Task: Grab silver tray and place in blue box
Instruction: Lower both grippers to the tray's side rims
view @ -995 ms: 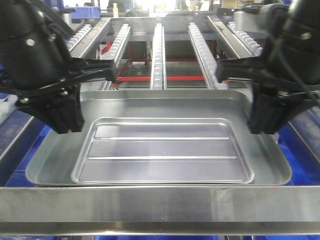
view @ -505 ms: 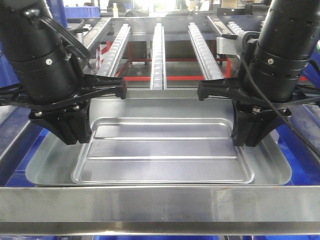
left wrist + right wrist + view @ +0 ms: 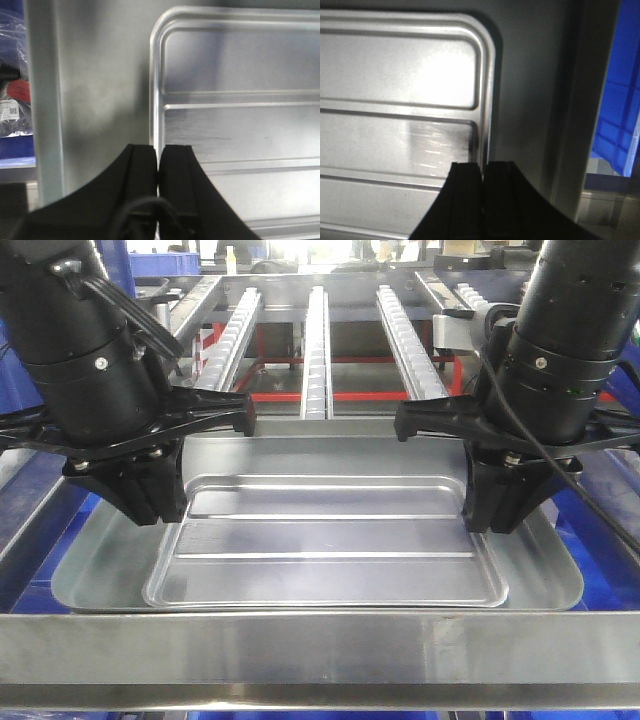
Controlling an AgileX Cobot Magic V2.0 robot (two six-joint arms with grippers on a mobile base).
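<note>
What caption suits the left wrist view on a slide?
Left gripper, shut, lined up with the recessed panel edge of the silver tray.

The left arm (image 3: 90,360) and right arm (image 3: 570,350) both angle steeply down, wrists mirrored. The left claw (image 3: 159,150) and right claw (image 3: 482,167) have their fingers pressed together, tips pointing down.

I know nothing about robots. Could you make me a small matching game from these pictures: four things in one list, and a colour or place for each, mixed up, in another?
Things:
1. tray
2. box
3. left tool
4. roller rails

Descriptions:
A. bright blue, ribbed wall
B. black, fingers shut, over the left edge of the tray's sunken middle
C. shiny silver, flat, two ridges along its middle
D. behind the tray, running away from the camera

Pairs: 1-C, 2-A, 3-B, 4-D
</note>
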